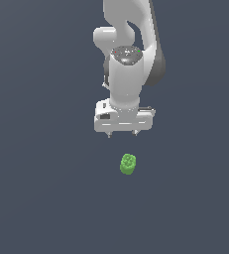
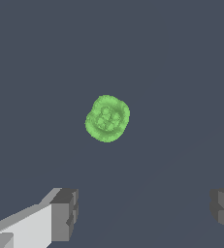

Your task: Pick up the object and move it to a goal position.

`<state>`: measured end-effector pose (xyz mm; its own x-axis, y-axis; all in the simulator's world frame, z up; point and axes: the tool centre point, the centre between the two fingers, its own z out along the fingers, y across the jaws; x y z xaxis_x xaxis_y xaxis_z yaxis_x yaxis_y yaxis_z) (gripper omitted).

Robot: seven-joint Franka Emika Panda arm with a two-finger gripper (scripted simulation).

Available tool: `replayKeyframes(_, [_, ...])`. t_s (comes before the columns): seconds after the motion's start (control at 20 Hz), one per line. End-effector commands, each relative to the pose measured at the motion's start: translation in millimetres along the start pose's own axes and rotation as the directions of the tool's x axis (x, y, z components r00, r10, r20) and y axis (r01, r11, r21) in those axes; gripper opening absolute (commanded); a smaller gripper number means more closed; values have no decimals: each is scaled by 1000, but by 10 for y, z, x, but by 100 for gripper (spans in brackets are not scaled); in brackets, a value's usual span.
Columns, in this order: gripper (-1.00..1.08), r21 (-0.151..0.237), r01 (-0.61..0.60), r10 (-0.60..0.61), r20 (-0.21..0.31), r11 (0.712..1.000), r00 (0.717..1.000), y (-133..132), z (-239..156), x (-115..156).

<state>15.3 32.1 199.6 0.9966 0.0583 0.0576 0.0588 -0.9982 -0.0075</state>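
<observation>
The object (image 1: 128,164) is a small bright green lumpy cylinder with a lobed top, standing alone on the dark grey floor. My gripper (image 1: 121,133) hangs above and a little behind it, fingers pointing down, open and empty. In the wrist view the object (image 2: 107,118) sits in the middle of the picture, seen from above, apart from my two fingertips (image 2: 65,213), which are spread wide with nothing between them.
The white arm (image 1: 128,54) rises behind the gripper toward the top of the exterior view. The floor (image 1: 36,198) is a plain dark grey surface with nothing else on it in view.
</observation>
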Motion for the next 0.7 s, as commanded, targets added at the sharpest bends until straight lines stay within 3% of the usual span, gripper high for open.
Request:
replayKeyframes(0.0, [100,-1,8,-8,0,1000,1000,-20,-2,2])
replayKeyframes(0.65, [100,-1,-94,94,11,996,996,-53,133,130])
